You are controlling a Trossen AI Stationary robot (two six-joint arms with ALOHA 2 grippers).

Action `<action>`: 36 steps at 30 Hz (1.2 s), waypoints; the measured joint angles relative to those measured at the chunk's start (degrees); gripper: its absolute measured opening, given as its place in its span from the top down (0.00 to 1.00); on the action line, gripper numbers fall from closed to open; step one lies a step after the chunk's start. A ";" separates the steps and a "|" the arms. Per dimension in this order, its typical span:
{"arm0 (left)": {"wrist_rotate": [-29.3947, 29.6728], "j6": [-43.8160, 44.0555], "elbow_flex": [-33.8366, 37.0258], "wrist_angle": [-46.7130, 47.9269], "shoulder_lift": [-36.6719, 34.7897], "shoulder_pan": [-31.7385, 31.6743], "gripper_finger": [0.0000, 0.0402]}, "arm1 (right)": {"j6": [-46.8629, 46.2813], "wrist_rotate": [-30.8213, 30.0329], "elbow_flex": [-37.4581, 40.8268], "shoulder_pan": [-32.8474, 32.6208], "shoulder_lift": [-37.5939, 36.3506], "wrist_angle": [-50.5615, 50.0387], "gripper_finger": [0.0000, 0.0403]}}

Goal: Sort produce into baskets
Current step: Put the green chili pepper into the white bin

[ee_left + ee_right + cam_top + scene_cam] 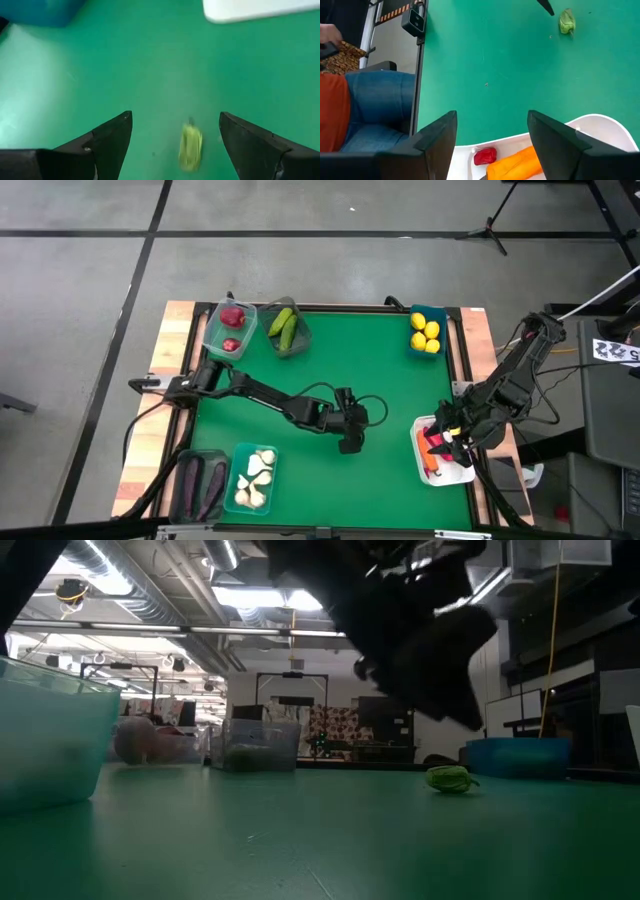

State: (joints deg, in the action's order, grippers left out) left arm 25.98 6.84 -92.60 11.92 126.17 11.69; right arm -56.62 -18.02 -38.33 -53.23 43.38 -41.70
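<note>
Bench [380,360]: green top, wooden edges, carrying six containers round its rim.

Left arm: reaches from the left edge to mid-bench. Left gripper [352,442]: fingers spread wide, nothing held, poised over bare green. A small green piece [190,146] lies on the bench between the fingers in the wrist view, nearer one finger, touching neither; the low view shows it [448,778] resting on the surface with the gripper above it.

Right arm: comes in from the right edge. Right gripper [447,442]: fingers wide apart, empty, hanging over the white tray [424,425].

Containers, largest first:
- White tray, front right: holds a long orange pepper and two red peppers [484,156], side by side and touching.
- Grey tub [184,465], front left corner: two eggplants [200,483] lying lengthwise.
- Teal tub [240,455], just beside the grey tub: several garlic bulbs [254,482].
- Clear tub [213,332], back left: two red fruits [233,317].
- Smoky tub [299,345], just beside the clear tub: two cucumbers [284,325] leaning on each other.
- Blue tub [414,345], back right: four lemons [425,332], clustered.

Beyond the bench: a person [365,107] in blue jeans, seen in the right wrist view.
</note>
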 joint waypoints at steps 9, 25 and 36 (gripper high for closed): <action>-3.62 -0.16 5.77 -5.65 -0.02 -0.54 0.26 | -0.04 0.00 0.00 0.00 0.00 0.10 0.40; -8.94 0.17 7.98 -8.51 0.31 -2.05 0.40 | -0.09 0.02 0.00 0.00 0.00 0.83 0.40; -9.59 3.10 7.84 -8.74 3.36 -1.97 0.44 | -0.11 0.11 0.02 0.00 0.02 1.38 0.40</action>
State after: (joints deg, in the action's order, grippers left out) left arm 16.39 9.95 -84.76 3.18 129.53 9.72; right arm -56.73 -17.92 -38.30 -53.23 43.40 -40.32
